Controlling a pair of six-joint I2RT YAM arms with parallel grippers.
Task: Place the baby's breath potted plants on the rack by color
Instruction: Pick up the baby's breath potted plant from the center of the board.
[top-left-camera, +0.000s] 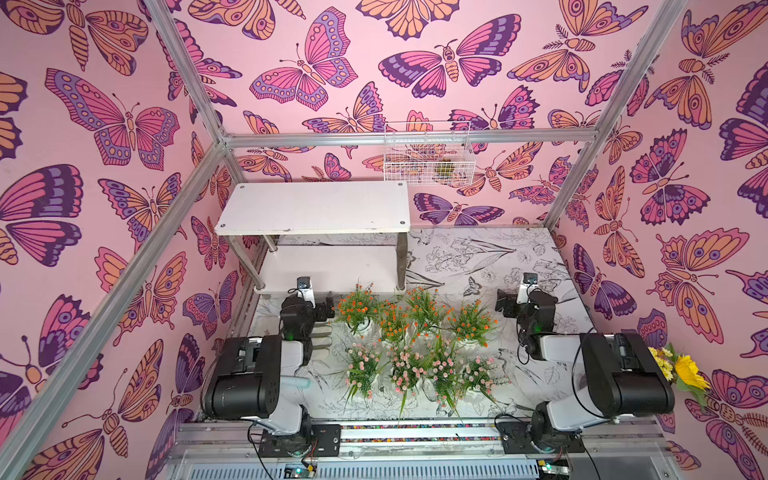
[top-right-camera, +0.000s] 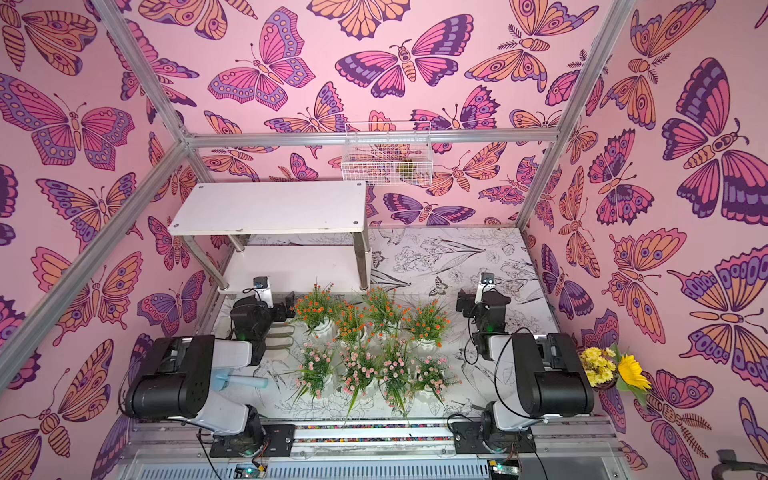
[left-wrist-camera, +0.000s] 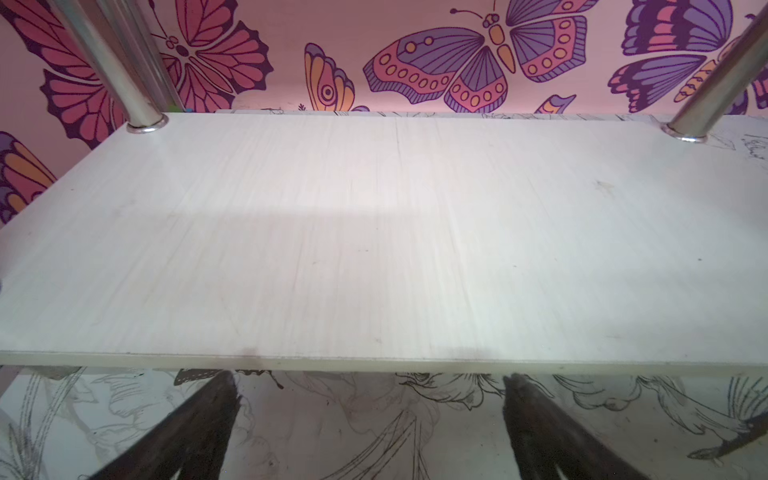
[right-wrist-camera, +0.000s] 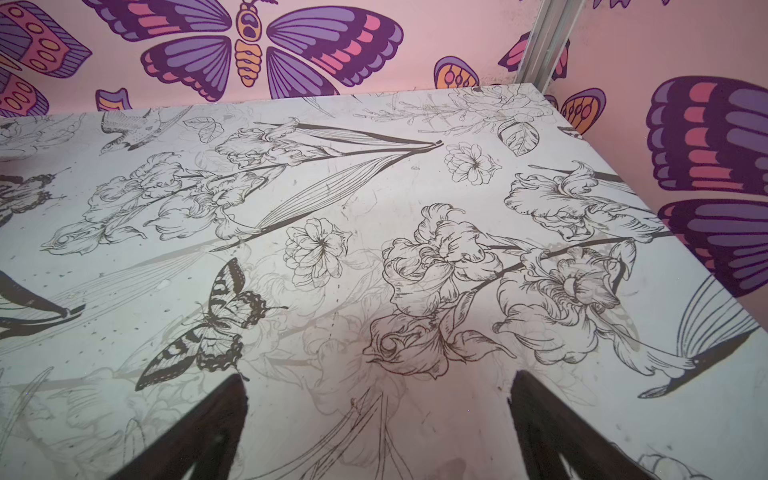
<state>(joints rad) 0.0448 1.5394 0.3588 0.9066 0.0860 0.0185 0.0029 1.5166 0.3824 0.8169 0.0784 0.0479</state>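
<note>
Baby's breath potted plants (top-left-camera: 405, 368) sit upright on the table (top-left-camera: 498, 266), 4 orange at 12 o'clock of 4 pink; rack (top-left-camera: 311, 208) bare. Left gripper (left-wrist-camera: 370, 419), jaws apart and empty, faces the rack; end orange pot (top-left-camera: 359, 309) at its 3 o'clock, likely nearest. Right gripper (right-wrist-camera: 374, 424) also apart, empty.

Foliage hides most pots (top-right-camera: 322, 329) of the baby's breath potted plants (top-left-camera: 419, 309). The greenish item (top-left-camera: 444, 166) in the wire basket (top-left-camera: 399, 171) is too small to identify. On the rack (top-left-camera: 311, 208), the upper board covers part of the lower.
</note>
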